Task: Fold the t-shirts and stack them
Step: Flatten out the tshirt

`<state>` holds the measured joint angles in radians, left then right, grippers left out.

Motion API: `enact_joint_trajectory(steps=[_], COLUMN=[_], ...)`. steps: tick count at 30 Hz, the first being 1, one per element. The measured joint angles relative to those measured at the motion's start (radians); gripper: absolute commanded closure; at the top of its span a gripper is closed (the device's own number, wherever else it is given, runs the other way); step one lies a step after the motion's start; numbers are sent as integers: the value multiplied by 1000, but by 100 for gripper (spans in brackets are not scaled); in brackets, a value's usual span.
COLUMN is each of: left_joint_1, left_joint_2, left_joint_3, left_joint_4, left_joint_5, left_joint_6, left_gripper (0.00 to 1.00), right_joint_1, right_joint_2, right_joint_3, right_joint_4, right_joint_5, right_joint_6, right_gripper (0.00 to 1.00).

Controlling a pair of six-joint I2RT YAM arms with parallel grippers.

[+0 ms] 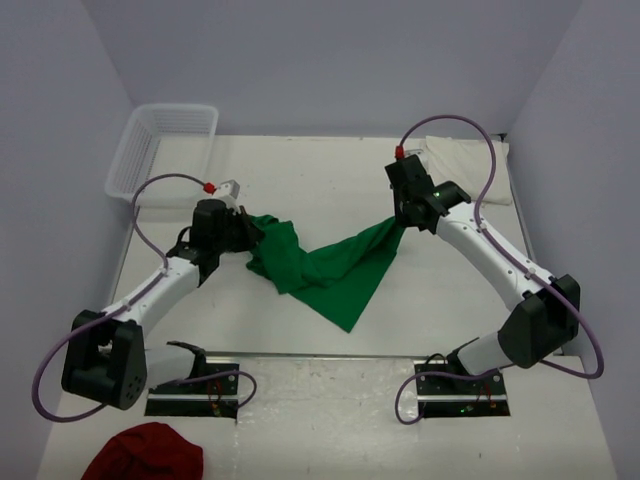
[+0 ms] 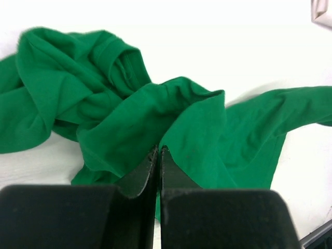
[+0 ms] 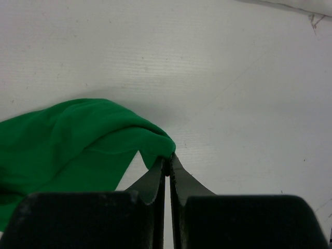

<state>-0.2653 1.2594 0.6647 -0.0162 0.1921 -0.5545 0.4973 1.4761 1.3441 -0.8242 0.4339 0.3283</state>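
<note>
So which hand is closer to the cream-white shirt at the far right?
Right. The right hand, shut on the green shirt, is just near-left of the cream-white shirt; the left hand grips the green shirt's other end, much farther left.

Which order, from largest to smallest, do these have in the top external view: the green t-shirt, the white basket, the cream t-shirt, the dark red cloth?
1. green t-shirt
2. white basket
3. cream t-shirt and dark red cloth: about alike. The right arm covers part of the first, and the picture edge cuts the second.
</note>
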Motion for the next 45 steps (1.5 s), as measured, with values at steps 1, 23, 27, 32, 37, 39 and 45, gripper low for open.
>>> enact_joint_trajectory(steps=[1, 23, 27, 32, 37, 39, 45], left_joint_1=[1, 2, 2, 2, 2, 2, 1], left_joint_2=[-23, -507, -493, -470, -425, -410, -370], left_joint_3=[5, 572, 742, 957, 1133, 1181, 1294], left_joint_4=[-11, -405, -480, -548, -604, -616, -642], left_joint_5=[-7, -65, -91, -105, -109, -114, -113], left_joint_6=[2, 132, 176, 216, 247, 261, 283], left_gripper=[100, 100, 100, 100, 100, 100, 100], right_joint_1=[0, -1, -7, -12, -12, -12, -12], right_joint_2=[-3, -224, -267, -305, -318, -319, -338], right_joint_3=[0, 143, 229, 330, 409, 444, 600], right_joint_4=[0, -103, -110, -134, -167, -184, -227], right_joint_5=[2, 160, 158, 158, 151, 148, 122], right_joint_6=[1, -3, -20, -39, -70, -84, -111], right_gripper=[100, 100, 100, 100, 100, 100, 100])
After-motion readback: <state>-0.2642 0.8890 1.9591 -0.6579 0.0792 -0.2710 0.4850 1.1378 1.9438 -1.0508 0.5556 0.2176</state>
